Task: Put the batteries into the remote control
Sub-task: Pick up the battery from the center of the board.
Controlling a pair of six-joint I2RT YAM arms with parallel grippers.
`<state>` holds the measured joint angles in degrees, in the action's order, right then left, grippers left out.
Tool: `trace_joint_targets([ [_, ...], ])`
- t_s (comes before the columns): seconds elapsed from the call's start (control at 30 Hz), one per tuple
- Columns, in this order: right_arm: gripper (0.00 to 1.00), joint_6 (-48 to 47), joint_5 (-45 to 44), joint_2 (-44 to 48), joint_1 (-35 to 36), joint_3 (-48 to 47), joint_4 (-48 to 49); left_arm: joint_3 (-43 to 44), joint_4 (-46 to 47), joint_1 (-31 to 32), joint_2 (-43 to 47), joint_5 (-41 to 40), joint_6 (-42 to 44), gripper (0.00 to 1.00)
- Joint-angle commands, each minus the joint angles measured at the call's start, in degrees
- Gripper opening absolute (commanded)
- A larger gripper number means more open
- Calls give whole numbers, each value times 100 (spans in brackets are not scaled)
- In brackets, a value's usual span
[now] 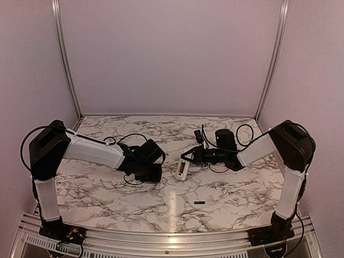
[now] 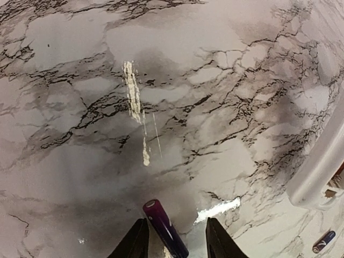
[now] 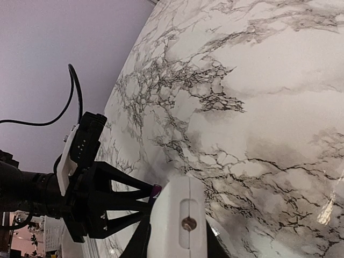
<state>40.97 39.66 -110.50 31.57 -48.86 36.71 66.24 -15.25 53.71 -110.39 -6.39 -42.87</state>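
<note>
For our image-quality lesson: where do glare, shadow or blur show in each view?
Top external: a pale glare streak on the table, near middle. Left wrist: a bright glare patch and broad dark shadow by the fingers; the remote control is blurred at the right edge. Right wrist: the remote control sits close to the lens, slightly soft.

White remote control (image 1: 182,170) held mid-table, one black battery (image 1: 199,202) lying loose nearby, other battery (image 2: 164,231) about to be gripped

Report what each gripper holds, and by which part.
The left gripper holds nothing yet; its fingers are closing around a battery, one end jutting past the fingertips. The right gripper grips the remote across its sides, at one end.
</note>
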Motion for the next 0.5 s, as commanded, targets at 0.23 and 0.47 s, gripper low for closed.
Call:
trace_joint_targets([
  [0.23, 0, 166, 126, 589, -11, 216, -219, 713, -1600, 95, -747, -879, -69, 22],
  [0.47, 0, 546, 305, 682, -2, 451, 12, 642, -1828, 96, -582, -964, 501, 5],
])
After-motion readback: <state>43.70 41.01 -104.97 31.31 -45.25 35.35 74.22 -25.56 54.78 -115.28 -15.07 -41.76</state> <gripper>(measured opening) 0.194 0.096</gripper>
